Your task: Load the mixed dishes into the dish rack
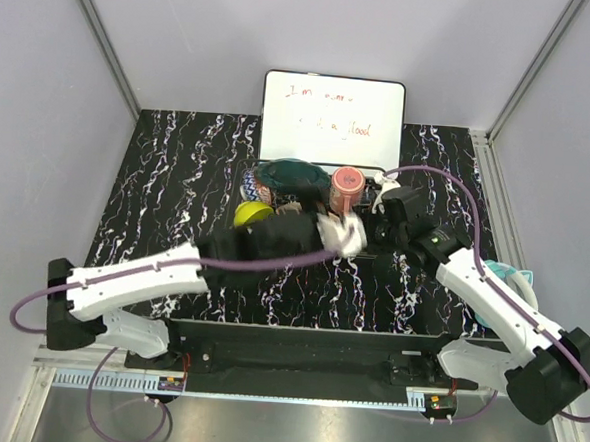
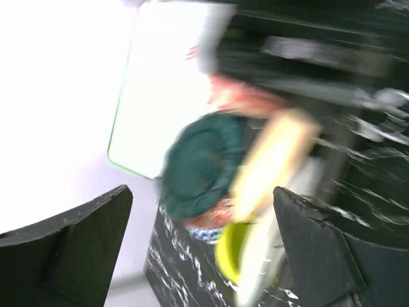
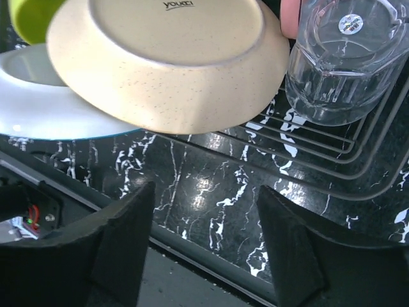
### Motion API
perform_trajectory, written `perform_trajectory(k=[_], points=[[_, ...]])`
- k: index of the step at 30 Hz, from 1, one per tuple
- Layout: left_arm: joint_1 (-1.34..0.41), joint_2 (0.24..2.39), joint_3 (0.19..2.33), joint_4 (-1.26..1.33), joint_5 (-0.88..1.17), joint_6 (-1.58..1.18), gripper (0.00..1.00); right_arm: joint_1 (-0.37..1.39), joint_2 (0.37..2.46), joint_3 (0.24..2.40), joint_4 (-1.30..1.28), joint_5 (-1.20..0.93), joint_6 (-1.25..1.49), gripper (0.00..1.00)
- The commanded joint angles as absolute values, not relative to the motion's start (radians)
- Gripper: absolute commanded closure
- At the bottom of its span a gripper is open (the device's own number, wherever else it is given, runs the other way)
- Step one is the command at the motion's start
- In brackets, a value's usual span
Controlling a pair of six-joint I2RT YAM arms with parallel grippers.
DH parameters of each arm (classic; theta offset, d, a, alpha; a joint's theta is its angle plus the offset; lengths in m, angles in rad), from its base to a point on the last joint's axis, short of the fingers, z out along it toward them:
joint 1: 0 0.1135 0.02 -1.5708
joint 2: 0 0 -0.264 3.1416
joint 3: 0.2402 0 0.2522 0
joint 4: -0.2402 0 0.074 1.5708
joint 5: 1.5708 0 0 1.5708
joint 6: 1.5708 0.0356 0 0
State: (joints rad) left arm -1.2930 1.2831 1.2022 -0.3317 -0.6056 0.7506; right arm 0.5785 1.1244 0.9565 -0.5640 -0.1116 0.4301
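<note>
1. Left gripper (image 2: 203,198): fingers apart, nothing between them. The dishes stand packed close ahead of it. This view is motion-blurred, so the detail is poor.
2. Right gripper (image 3: 206,214): fingers apart, holding nothing. It is low over bare desk (image 1: 178,174), just on the near side of the rack (image 3: 319,153).
3. The rack sits mid-desk toward the far edge, just in front of the whiteboard (image 1: 331,118). Both arms reach to it: the left gripper is at its near side, the right at its near right corner.
4. Peach plate (image 3: 166,57): tilted, with its underside facing the right wrist camera. It is just beyond the right gripper and leans over the white plate (image 3: 45,105).
5. Green bowl (image 3: 29,16): behind those two plates, on the rack's near left side.
6. Glass (image 3: 345,57): on the rack wires just right of the peach plate, upside down. A sliver of the pink mug (image 3: 291,16) shows between the glass and the plate.
7. Top view, far side of the rack: the teal plate (image 1: 288,173) is on the left and the mug on the right. The red bowl (image 1: 258,191) is partly hidden between the teal plate and the green bowl.
8. I cannot tell whether the peach and white plates sit wholly inside the rack or overhang its near rim, as the arms cover that edge from above.
</note>
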Motion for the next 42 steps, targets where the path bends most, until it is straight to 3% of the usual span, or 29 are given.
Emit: perform_trajectory(k=[1, 7, 12, 19, 33, 35, 42], points=[[-1.062, 1.267, 1.439, -0.489, -0.612, 0.621, 0.01, 0.606, 1.160, 0.965, -0.496, -0.052, 0.342, 0.30], [-0.832, 1.220, 1.499, -0.499, -0.575, 0.598, 0.01, 0.624, 1.152, 0.997, -0.494, 0.029, 0.241, 0.38], [-0.736, 1.186, 1.479, -0.502, -0.557, 0.568, 0.01, 0.696, 1.150, 1.006, -0.500, 0.124, 0.143, 0.37], [-0.696, 1.180, 1.493, -0.505, -0.552, 0.520, 0.01, 0.853, 1.215, 1.042, -0.494, 0.294, -0.035, 0.34], [-0.652, 1.117, 1.454, -0.495, -0.534, 0.465, 0.01, 0.862, 1.377, 1.094, -0.434, 0.414, -0.140, 0.36], [-0.650, 1.106, 1.447, -0.495, -0.531, 0.462, 0.01, 0.862, 1.388, 1.100, -0.417, 0.416, -0.146, 0.37], [-0.647, 1.075, 1.408, -0.495, -0.528, 0.445, 0.01, 0.861, 1.430, 1.138, -0.341, 0.428, -0.209, 0.59]])
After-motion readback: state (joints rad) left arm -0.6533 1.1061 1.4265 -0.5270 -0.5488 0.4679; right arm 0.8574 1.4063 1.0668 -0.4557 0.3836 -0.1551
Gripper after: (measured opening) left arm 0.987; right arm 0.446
